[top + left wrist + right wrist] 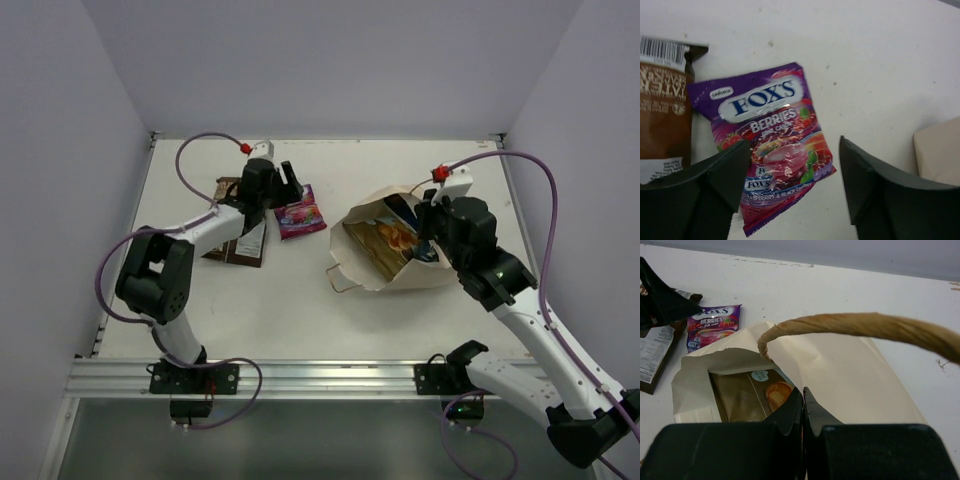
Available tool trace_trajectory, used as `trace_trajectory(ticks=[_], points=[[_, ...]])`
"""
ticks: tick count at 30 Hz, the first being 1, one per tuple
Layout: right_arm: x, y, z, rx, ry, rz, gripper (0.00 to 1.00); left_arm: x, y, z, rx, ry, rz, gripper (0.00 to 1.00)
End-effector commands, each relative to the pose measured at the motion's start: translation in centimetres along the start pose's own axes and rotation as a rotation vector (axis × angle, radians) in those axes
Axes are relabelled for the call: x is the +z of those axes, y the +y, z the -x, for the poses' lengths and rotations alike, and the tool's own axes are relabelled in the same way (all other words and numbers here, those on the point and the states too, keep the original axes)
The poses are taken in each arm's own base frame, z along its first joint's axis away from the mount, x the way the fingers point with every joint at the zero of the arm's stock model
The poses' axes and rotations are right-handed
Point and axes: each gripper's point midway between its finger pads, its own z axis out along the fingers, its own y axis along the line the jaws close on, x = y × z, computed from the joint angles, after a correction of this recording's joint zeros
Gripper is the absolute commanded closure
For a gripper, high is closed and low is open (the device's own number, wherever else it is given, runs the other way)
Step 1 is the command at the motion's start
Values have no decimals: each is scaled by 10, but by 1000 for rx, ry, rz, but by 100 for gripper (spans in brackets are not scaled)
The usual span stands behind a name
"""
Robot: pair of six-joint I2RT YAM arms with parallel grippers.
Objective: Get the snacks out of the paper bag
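Magenta packet (772, 145) flat on table (865, 60) — left gripper (792, 150) spread above

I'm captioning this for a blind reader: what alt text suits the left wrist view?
A magenta-purple Fox's Berries packet lies flat on the white table between the open fingers of the left claw. A dark brown packet lies to its left; a corner of the paper bag shows at right.
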Motion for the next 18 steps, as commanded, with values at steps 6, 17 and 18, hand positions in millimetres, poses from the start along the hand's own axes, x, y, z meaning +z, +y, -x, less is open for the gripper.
trace_trajectory(ticks=[6,17,18], points=[[-3,-5,-6,-29,31,-11,100,-44,-9,17,-40,0,-71,0],[2,-5,-8,-28,30,-17,100,-200,-171,-9,-31,-22,-332,0],[3,-5,-9,-28,26,-18,100,-209,-185,-25,-15,-11,-348,0]])
